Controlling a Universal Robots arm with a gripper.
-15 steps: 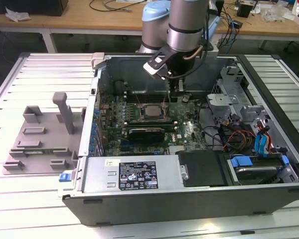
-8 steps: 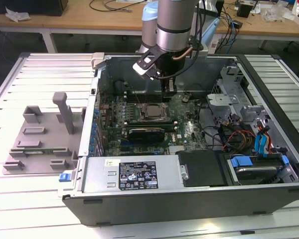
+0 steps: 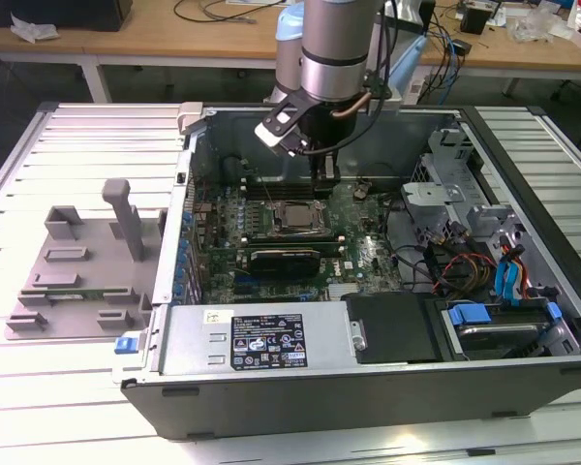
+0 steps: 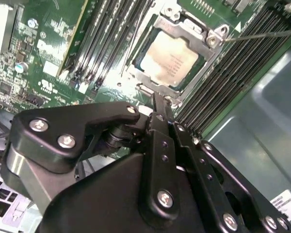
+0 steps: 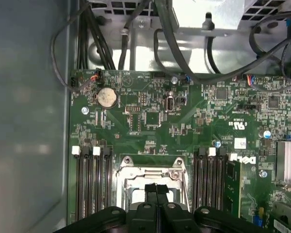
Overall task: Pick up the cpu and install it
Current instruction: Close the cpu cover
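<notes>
cpu point(image 4: 169, 60) | silver-grey square top, dark green rim | lying flat | seated inside the metal socket frame point(image 4: 211, 38)

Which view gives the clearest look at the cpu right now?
The second wrist view: the cpu lies in its socket frame, silver top unobstructed. The exterior view shows the cpu small; in the first wrist view the gripper covers most of it.
</notes>
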